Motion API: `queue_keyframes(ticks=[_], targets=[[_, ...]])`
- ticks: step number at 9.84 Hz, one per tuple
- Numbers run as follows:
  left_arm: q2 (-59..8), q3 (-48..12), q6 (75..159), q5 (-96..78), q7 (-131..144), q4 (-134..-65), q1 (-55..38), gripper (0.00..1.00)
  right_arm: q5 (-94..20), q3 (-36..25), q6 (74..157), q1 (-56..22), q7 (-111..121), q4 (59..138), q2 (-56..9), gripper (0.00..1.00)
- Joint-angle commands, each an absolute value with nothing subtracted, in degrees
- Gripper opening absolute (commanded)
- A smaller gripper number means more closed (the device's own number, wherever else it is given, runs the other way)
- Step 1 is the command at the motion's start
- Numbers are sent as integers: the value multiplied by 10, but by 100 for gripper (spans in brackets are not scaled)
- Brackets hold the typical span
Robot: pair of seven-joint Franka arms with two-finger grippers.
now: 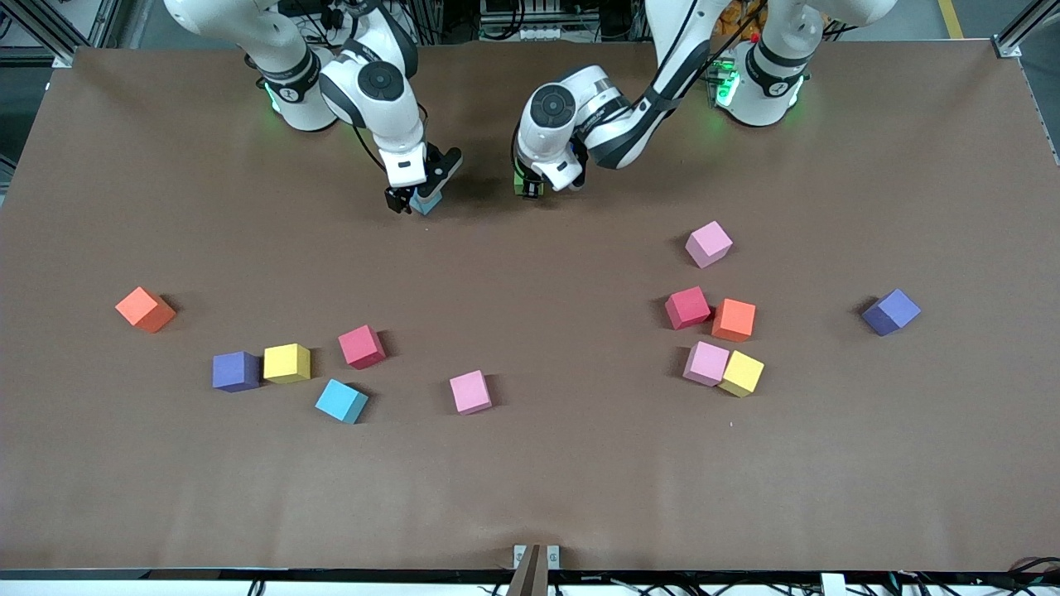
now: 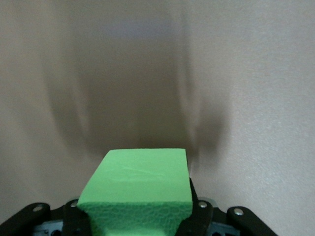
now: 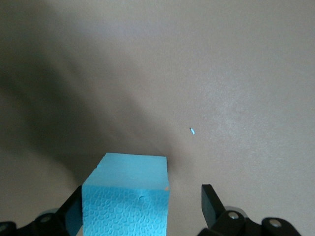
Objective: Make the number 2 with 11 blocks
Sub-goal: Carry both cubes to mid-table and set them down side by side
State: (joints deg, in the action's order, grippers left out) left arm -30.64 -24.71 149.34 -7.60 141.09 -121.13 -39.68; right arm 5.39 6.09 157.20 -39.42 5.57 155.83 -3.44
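Two cubes at the grippers | left gripper [image 1: 530, 189] clamps green cube [image 2: 142, 187] | right gripper [image 1: 414, 201] spread beside light blue cube [image 3: 129, 199]

The matte brown tabletop [image 1: 530, 480] was plain. The white-and-black left gripper [image 1: 530, 189] carried a bright green foam cube [image 2: 138, 189]; the white-and-black right gripper [image 1: 416, 201] was open beside a light blue foam cube [image 3: 127, 201] with a pebbled face. Two foam cubes were purple [image 1: 235, 371] [image 1: 891, 312].
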Motion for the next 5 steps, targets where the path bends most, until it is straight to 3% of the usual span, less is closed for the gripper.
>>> queue_keyframes(ticks=[1,2,5], targets=[[-305,-239,1483,-74,1439,-1200,-417,0,65,64,1585,-380,21,1571,-33,100],[-304,-240,1483,-61,1453,-1201,-423,0,66,65,1584,-383,0,1573,-33,98],[-309,-240,1484,-10,1469,-1207,-423,0,66,65,1584,-388,-1,1573,-35,54]])
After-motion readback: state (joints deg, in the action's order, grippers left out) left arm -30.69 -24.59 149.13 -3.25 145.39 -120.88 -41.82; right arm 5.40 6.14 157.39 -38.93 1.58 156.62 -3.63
